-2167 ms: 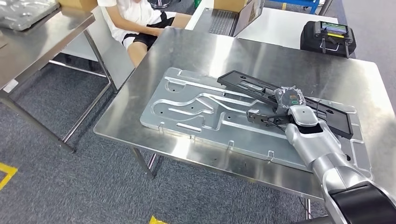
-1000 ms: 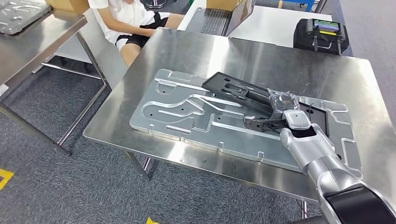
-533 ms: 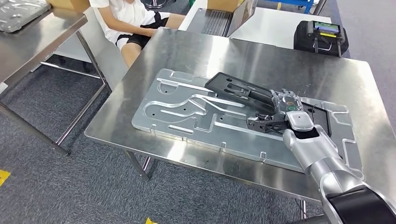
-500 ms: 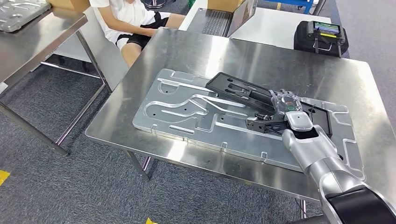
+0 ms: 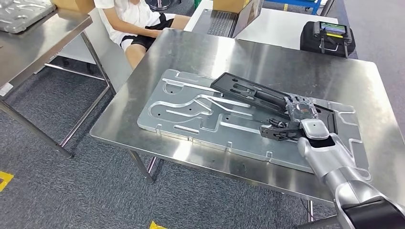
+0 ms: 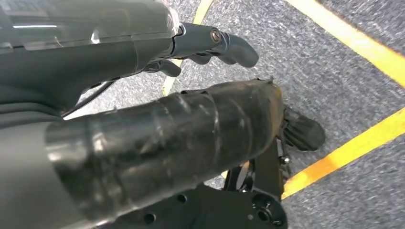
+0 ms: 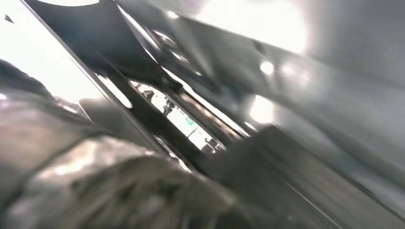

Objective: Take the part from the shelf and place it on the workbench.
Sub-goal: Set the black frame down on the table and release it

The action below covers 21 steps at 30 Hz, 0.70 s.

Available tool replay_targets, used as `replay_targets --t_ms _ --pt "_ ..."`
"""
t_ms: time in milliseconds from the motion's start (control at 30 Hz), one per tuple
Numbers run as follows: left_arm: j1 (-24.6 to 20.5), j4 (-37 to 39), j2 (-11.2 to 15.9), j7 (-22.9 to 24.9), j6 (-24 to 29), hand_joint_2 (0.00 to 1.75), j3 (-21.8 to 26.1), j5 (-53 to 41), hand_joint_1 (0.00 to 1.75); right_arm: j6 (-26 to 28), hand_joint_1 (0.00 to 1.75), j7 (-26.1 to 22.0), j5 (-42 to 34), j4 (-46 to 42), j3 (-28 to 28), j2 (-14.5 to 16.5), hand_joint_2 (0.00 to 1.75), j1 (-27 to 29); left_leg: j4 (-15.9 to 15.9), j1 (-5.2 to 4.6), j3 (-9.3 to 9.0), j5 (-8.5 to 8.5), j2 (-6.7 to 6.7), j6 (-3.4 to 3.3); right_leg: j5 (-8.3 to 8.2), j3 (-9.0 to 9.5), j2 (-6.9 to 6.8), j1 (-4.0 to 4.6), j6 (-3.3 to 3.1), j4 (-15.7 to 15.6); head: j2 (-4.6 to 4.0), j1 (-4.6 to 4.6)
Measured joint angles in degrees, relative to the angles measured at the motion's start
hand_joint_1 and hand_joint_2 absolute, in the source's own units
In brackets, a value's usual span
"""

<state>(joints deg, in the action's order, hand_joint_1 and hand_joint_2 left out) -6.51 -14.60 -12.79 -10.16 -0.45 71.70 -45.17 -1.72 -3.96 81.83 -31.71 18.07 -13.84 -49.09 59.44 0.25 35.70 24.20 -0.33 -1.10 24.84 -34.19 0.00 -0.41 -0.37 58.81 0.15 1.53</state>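
From the head view I see my right hand (image 5: 298,117) open on the black part (image 5: 267,95) over the grooved metal plate (image 5: 191,112) on the worktop (image 5: 286,62), left wrist view, my left hand (image 6: 143,95) hanging above grey floor (image 6: 334,71), fingers curled on nothing, right wrist view blurred, black part (image 7: 143,95) close up.

Workshop: steel workbenches (image 5: 267,62), floor markings (image 6: 351,150)

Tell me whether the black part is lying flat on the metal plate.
Cannot tell for sure. The black part lies across the metal plate, the right hand at its near end.
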Motion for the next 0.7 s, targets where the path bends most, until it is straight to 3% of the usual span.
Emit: replay_targets --t_ms 33,100,167,200,233,333,367,500,533,567,633,667,700 --pt "0.03 0.00 -0.01 0.14 0.05 0.00 -0.01 -0.03 0.00 -0.05 0.00 -0.02 0.02 -0.19 -0.03 -0.03 0.00 0.06 1.10 -0.01 0.44 1.19 -0.01 0.29 -0.49 -0.14 -0.11 -0.19 -0.43 -0.37 0.00 0.04" --pt "0.02 0.00 0.00 0.41 0.19 0.00 -0.01 -0.11 0.00 -0.16 0.00 -0.10 0.07 -0.38 -0.05 -0.05 0.00 0.11 6.62 0.13 2.40 5.75 0.01 0.76 -1.42 -0.90 -0.28 -0.30 -0.97 -0.68 -0.01 0.12" --pt "0.01 0.00 0.00 0.55 0.33 0.00 -0.01 -0.18 0.00 -0.23 0.00 -0.16 0.15 -0.42 -0.05 -0.07 0.00 0.23 13.28 0.33 4.28 9.80 0.02 1.12 -2.19 -2.19 -0.33 -0.26 -1.04 -0.43 0.00 0.15" --pt "0.00 0.00 0.00 0.59 0.39 0.00 -0.01 -0.18 0.00 -0.26 0.00 -0.17 0.20 -0.42 -0.05 -0.09 0.00 0.32 14.71 0.43 4.21 10.48 0.03 1.26 -2.60 -2.90 -0.34 -0.26 -0.96 -0.24 0.01 0.15" --pt "0.00 0.00 0.00 0.60 0.43 0.00 -0.01 -0.19 0.00 -0.27 0.00 -0.17 0.27 -0.44 -0.06 -0.13 0.00 0.38 13.87 0.53 2.97 10.11 0.05 1.34 -3.01 -3.61 -0.36 -0.28 -0.82 -0.03 0.00 0.15" --pt "-0.17 0.00 -0.01 0.61 0.48 0.00 -0.02 -0.26 0.00 -0.29 0.00 -0.17 0.44 -0.83 -0.12 -0.58 0.00 0.39 3.29 0.72 -4.40 7.16 0.02 1.19 -4.17 -5.30 -0.41 -0.26 -0.04 0.69 -0.01 0.14" --pt "-0.26 0.00 -0.03 0.61 0.49 0.00 -0.03 -0.27 0.00 -0.29 0.00 -0.17 0.49 -1.03 -0.14 -0.80 0.00 0.35 0.89 0.65 -5.74 6.59 -0.06 0.93 -4.56 -5.61 -0.43 -0.19 0.32 0.80 0.00 0.10" --pt "-0.25 0.03 -0.12 0.63 0.50 0.00 -0.04 -0.31 0.00 -0.34 0.00 -0.18 0.62 -1.28 -0.20 -1.44 0.00 0.57 -0.53 0.28 -5.13 4.44 -0.05 -0.76 -6.00 -6.16 -0.36 -0.38 1.77 0.11 0.00 -0.02" --pt "-0.29 0.05 -0.13 0.64 0.50 0.00 -0.04 -0.31 0.00 -0.36 0.00 -0.18 0.63 -1.28 -0.21 -1.64 0.00 0.70 -0.74 0.35 -4.56 3.57 0.07 -1.25 -4.75 -6.70 -0.27 -0.50 2.05 0.81 -0.01 -0.01" --pt "-0.32 0.07 -0.14 0.65 0.52 0.00 -0.04 -0.31 0.00 -0.38 0.00 -0.19 0.63 -1.29 -0.21 -1.87 0.00 0.80 -0.94 0.45 -3.80 2.68 0.19 -1.66 -2.39 -7.50 -0.18 -0.59 2.28 2.63 -0.01 -0.02" --pt "-0.37 0.08 -0.13 0.65 0.55 0.00 -0.05 -0.31 0.00 -0.40 0.00 -0.19 0.63 -1.30 -0.22 -2.15 0.00 0.92 -0.96 0.35 -2.05 1.22 0.27 -2.09 3.95 -9.32 -0.14 -0.69 2.62 9.69 -0.01 -0.04" --pt "-0.32 0.09 -0.13 0.66 0.56 0.00 -0.05 -0.32 0.00 -0.40 0.00 -0.19 0.63 -1.30 -0.23 -2.20 0.00 1.03 -0.94 0.27 -1.17 0.60 0.28 -2.11 5.99 -9.84 -0.13 -0.70 2.71 13.44 0.00 -0.04" --pt "-0.28 0.09 -0.14 0.66 0.56 0.00 -0.05 -0.32 0.00 -0.42 0.00 -0.20 0.63 -1.30 -0.23 -2.22 0.00 1.18 -0.91 0.19 -0.33 -0.01 0.29 -2.09 6.78 -9.77 -0.12 -0.68 2.73 16.09 -0.01 -0.04"
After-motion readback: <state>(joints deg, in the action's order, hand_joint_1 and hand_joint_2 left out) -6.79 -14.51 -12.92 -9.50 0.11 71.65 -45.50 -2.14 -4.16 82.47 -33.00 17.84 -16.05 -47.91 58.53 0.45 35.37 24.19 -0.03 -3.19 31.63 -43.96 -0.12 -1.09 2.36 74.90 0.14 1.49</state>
